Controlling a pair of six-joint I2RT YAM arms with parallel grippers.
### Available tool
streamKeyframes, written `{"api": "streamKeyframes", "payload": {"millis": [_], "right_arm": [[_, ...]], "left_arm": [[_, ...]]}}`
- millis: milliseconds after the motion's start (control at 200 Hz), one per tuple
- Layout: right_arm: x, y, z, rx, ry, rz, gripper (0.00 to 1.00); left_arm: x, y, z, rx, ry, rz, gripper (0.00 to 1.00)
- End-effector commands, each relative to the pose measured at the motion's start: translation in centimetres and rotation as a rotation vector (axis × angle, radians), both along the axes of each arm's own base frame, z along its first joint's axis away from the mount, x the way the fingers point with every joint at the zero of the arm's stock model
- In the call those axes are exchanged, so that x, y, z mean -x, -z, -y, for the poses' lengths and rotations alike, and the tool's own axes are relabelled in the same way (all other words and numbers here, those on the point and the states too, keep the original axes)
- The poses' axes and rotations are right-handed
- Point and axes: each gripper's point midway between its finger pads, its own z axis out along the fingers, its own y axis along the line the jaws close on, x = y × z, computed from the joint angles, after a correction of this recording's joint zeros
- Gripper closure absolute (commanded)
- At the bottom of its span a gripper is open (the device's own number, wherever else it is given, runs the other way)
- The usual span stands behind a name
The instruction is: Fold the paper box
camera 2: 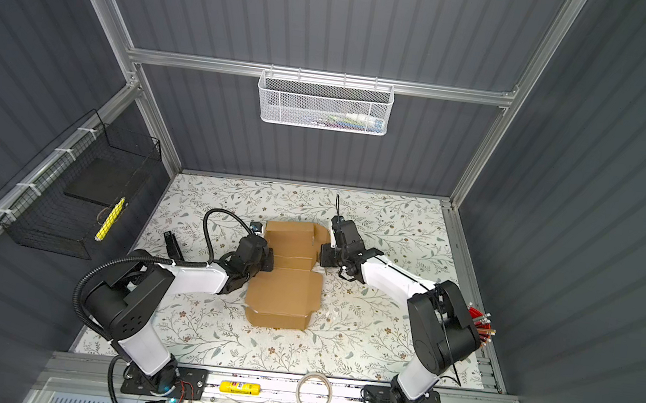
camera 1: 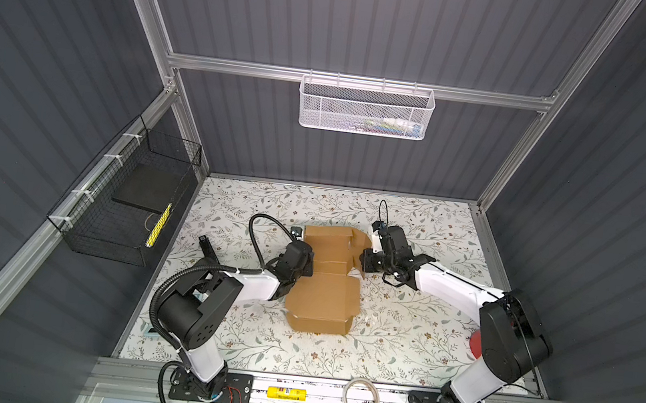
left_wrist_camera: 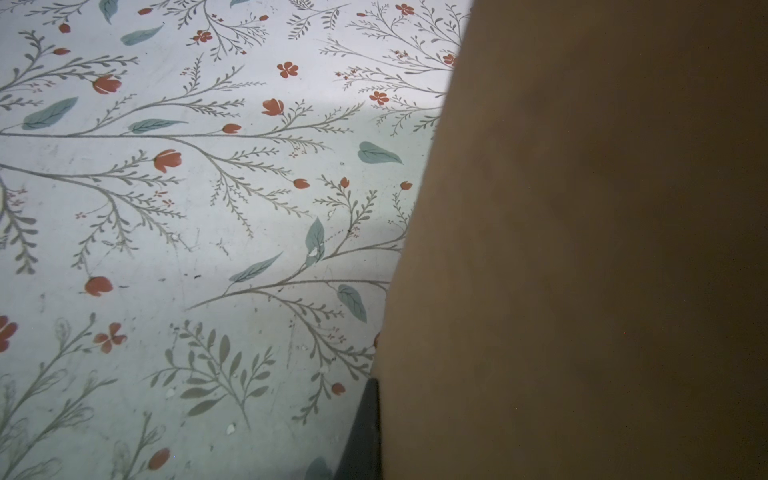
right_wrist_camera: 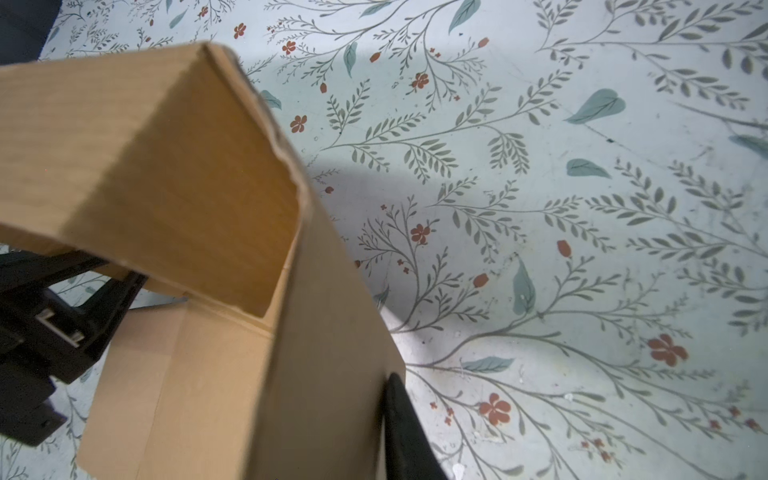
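You have the paper box (camera 1: pixel 322 296) (camera 2: pixel 284 294) lying in the middle of the floral table (camera 1: pixel 414 331), between the 2 arms and only partly folded. Its near half lies flat, with a low strip turned up along the edge closest to the arm bases. Its far half has panels lifted off the table.

Your left gripper (camera 1: pixel 306 269) (camera 2: pixel 268 261) sits at the box's left edge, about where the 2 halves meet. It is closed on the cardboard. In the left wrist view 1 dark finger (left_wrist_camera: pixel 362 428) lies flush against a brown panel (left_wrist_camera: pixel 582 249) that fills the rest of that side and hides the other finger.

Your right gripper (camera 1: pixel 365 259) (camera 2: pixel 323 255) is at the opposite edge, at the far half's right side flap (camera 1: pixel 363 239), which stands tilted up off the table. In the right wrist view the flap (right_wrist_camera: pixel 332 332) runs straight down into the gripper. 1 black finger (right_wrist_camera: pixel 405 432) touches its outer face and the other is hidden behind the cardboard. You cannot tell from this whether the jaws have closed on the flap.

The same view shows a second raised panel (right_wrist_camera: pixel 174 174) meeting that flap at a corner, with the left gripper (right_wrist_camera: pixel 79 316) at that panel's lower edge.

On the front rail — well apart from the box — lie a roll of tape (camera 1: pixel 362 397) and a yellow tube (camera 1: pixel 288 393).
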Motion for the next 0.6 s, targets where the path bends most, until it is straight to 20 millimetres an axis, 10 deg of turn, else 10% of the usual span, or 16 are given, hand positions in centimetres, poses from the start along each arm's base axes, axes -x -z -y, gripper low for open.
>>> {"api": "streamKeyframes", "payload": {"millis": [0,595], "right_arm": [[-0.2,-2.9,-1.5,-0.072,-0.031,0.025,0.83],[0.8,0.1,-2.2,-0.051,-0.017,-0.029,0.82]], "left_arm": [[0.6,1.8,-0.1,-0.046,0.021,-0.059,1.0],[0.5,2.1,0.1,-0.022,0.012,-0.063,1.0]]}}
